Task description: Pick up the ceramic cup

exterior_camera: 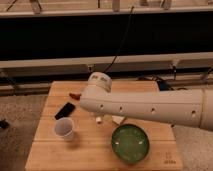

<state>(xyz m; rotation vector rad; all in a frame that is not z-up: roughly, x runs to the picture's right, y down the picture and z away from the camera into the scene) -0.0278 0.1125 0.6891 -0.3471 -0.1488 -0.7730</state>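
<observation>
The ceramic cup (64, 128) is small and white and stands upright on the left part of the wooden table (95, 157), free of any touch. My white arm (145, 107) reaches in from the right across the table's middle, and its rounded joint (97, 84) lies up and right of the cup. My gripper is hidden behind this arm, somewhere over the table's middle, and nothing shows in its hold. A small white tip (99, 119) peeks out under the arm; I cannot tell what it is.
A wide green bowl (130, 143) sits at the front right of the table. A small white block (118, 119) lies just behind it. A flat black object (65, 110) lies behind the cup, and a small reddish item (75, 95) sits further back. Dark railings run behind the table.
</observation>
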